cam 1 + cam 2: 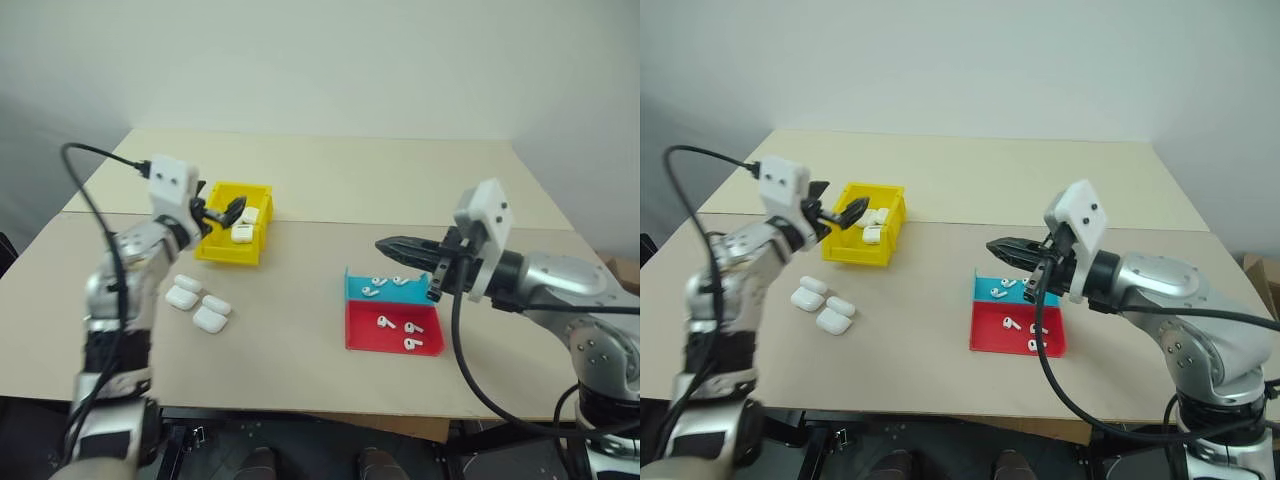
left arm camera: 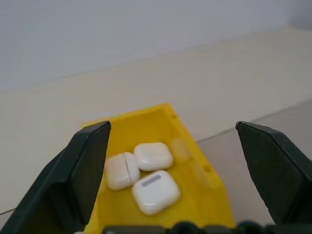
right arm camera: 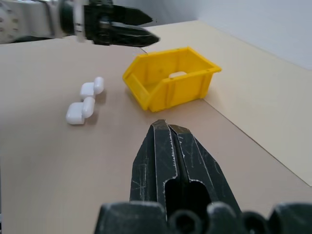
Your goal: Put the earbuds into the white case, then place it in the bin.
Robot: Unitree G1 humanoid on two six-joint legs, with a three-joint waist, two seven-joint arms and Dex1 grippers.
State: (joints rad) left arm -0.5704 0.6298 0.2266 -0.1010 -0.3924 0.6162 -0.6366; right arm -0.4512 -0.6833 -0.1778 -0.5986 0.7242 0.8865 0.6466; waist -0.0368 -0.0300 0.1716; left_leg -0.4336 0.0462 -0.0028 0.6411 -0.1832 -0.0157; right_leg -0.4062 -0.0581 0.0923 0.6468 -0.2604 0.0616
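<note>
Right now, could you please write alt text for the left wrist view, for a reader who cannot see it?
Three white earbud cases lie inside a yellow bin, seen between the two black fingers of the open left gripper. The bin stands on a beige table before a pale wall.

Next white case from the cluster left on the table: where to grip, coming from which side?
A judgement: take the nearest case of the cluster, from above, fingers across its narrow width. It lies flat with its front side clear of the other cases, and the open left gripper is closest.
</note>
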